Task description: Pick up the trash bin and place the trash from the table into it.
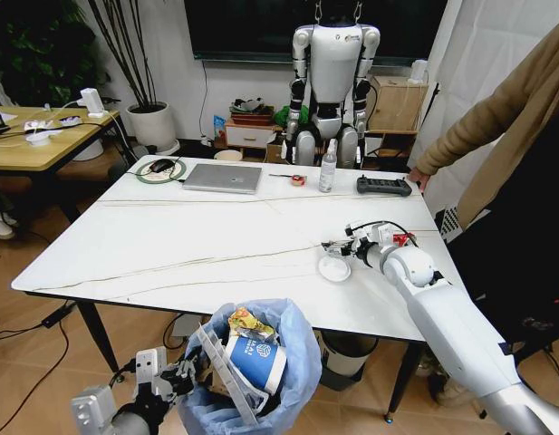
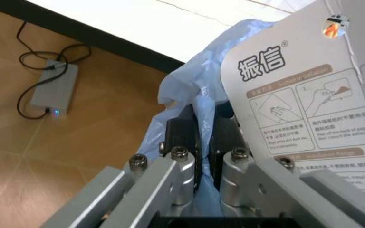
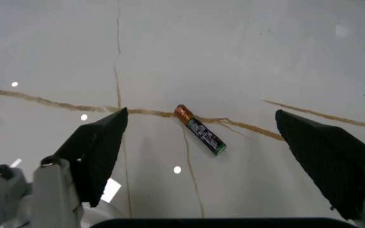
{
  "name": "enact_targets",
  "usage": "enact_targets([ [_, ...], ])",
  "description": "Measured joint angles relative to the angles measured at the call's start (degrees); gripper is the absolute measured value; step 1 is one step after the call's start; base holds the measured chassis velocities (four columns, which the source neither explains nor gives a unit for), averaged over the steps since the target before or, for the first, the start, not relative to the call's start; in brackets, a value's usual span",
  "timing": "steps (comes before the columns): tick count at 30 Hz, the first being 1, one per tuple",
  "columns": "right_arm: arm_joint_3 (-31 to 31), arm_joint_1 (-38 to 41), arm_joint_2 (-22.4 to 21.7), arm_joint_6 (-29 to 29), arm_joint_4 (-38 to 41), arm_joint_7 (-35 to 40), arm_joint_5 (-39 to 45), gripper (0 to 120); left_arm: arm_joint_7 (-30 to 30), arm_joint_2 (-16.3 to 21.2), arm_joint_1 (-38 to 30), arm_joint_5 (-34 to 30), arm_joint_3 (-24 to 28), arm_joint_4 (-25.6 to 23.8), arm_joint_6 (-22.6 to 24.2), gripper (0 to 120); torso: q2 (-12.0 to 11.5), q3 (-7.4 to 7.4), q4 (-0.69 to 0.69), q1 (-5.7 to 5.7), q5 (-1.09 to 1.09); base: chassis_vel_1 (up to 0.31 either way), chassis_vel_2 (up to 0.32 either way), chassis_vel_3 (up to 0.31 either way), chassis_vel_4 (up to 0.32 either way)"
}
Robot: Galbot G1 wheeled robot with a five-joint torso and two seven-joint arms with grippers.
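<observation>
Small round dark trash bin lined with crinkly light-blue plastic bag sits low, just off the near edge of the table, mouth up and tipped a little toward the table. Bag puffs well over the rim. Inside: blue-and-white paper cup lying on its side, long axis slanting, open end facing down-right; yellow snack wrapper above it; a flat grey printed card stands slanted at the left wall.

Left gripper holds the bin: the left wrist view shows its black fingers pinched together on the blue bag at the rim, next to the card.

Large glossy white table with thin crack-like lines: a white round lid lies flat near the right side. Right gripper hovers just above the tabletop beside the lid, jaws spread wide, holding nothing. Between its black fingers in the right wrist view lies a small black-green battery with copper end, long axis diagonal, copper end pointing away from the gripper, resting on a brown vein.

Far side: silver laptop, clear spray bottle, black remote.
</observation>
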Motion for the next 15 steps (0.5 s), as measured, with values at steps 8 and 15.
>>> enact_targets([
  [8,-0.65,-0.31,-0.43,-0.14,-0.07,-0.15,-0.35,53,-0.04,0.03,-0.10,-0.12,-0.02,0.00,0.00,0,0.00,0.00,0.00,0.00,0.00,0.000,0.000,0.000,0.000],
  [15,-1.03,-0.36,-0.52,-0.26,-0.07,-0.17,-0.42,32,-0.11,0.15,-0.32,-0.35,-0.01,0.00,0.00,0,0.00,0.00,0.00,0.00,0.00,0.000,0.000,0.000,0.000],
])
